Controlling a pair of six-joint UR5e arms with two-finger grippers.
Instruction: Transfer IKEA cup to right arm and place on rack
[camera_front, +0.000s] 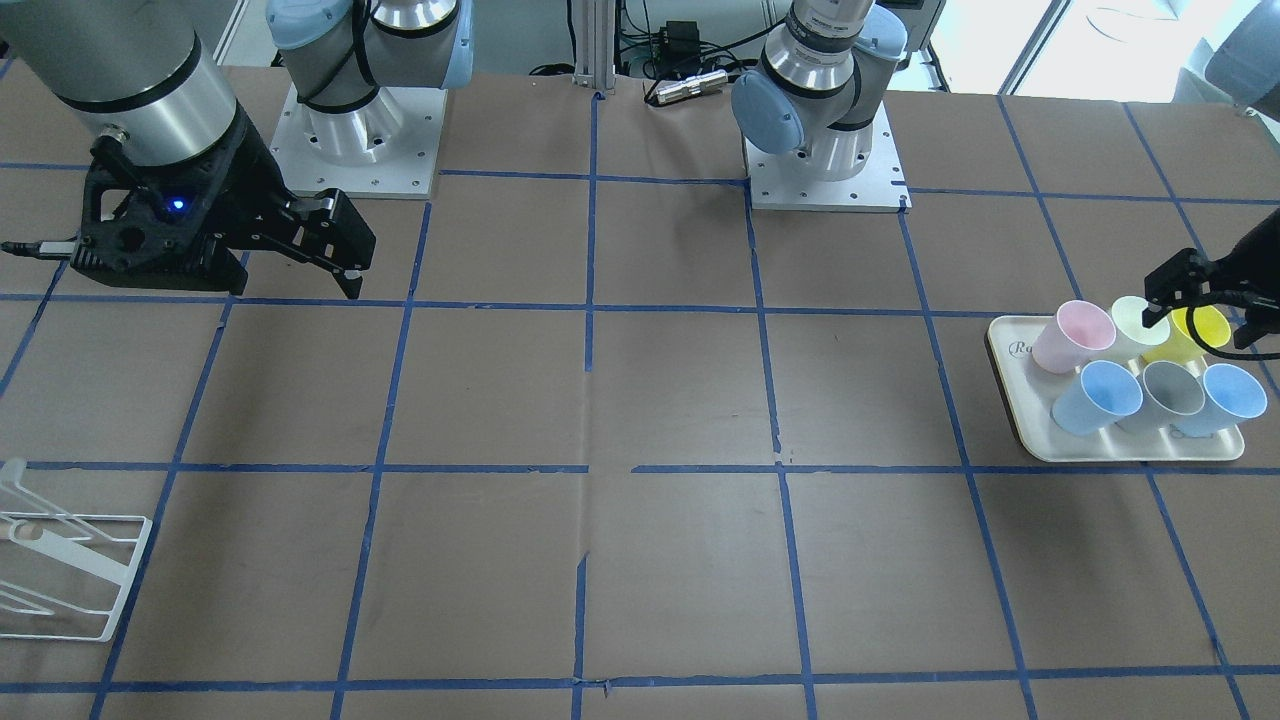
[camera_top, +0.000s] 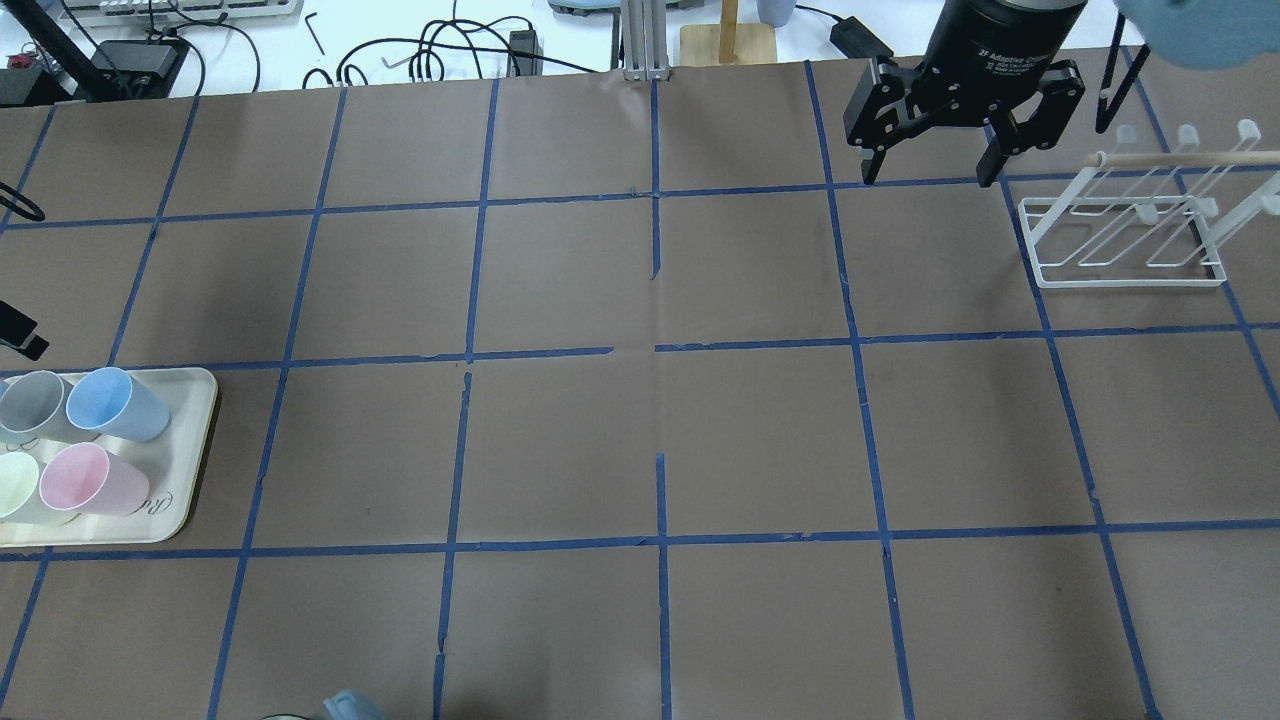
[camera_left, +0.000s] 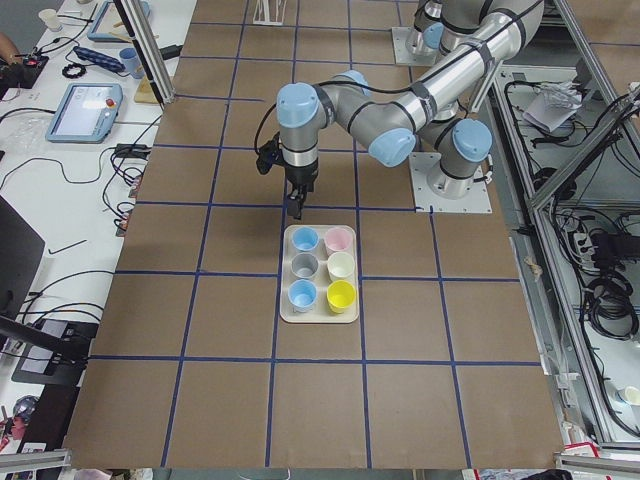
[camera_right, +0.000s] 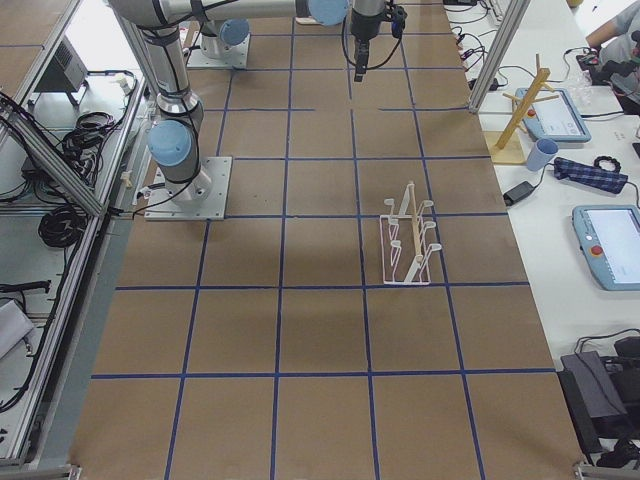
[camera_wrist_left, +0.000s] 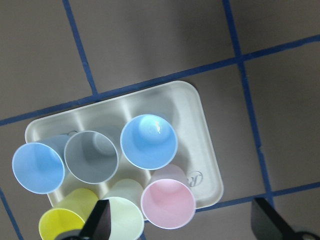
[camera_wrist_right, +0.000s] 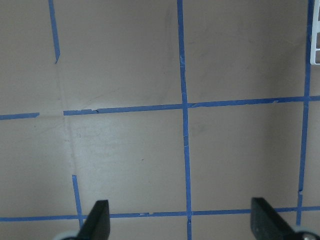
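A cream tray (camera_front: 1030, 430) holds several cups. Two are light blue: one next to the pink cup (camera_front: 1097, 397) (camera_wrist_left: 148, 141) and one next to the yellow cup (camera_front: 1232, 397) (camera_wrist_left: 37, 167). I cannot tell which of them is the paler IKEA cup. My left gripper (camera_front: 1195, 315) (camera_wrist_left: 185, 230) hangs open and empty above the tray's end by the pink cup, touching nothing. My right gripper (camera_top: 927, 178) (camera_wrist_right: 182, 222) is open and empty, held high over bare table beside the white wire rack (camera_top: 1125, 250) (camera_front: 60, 560).
The tray also holds a grey cup (camera_wrist_left: 91, 157), a pink cup (camera_wrist_left: 167, 204), a cream cup (camera_wrist_left: 122, 217) and a yellow cup (camera_wrist_left: 62, 220). Brown paper with blue tape lines covers the table (camera_top: 650, 430). A wooden stand (camera_right: 520, 115) is beyond the far edge.
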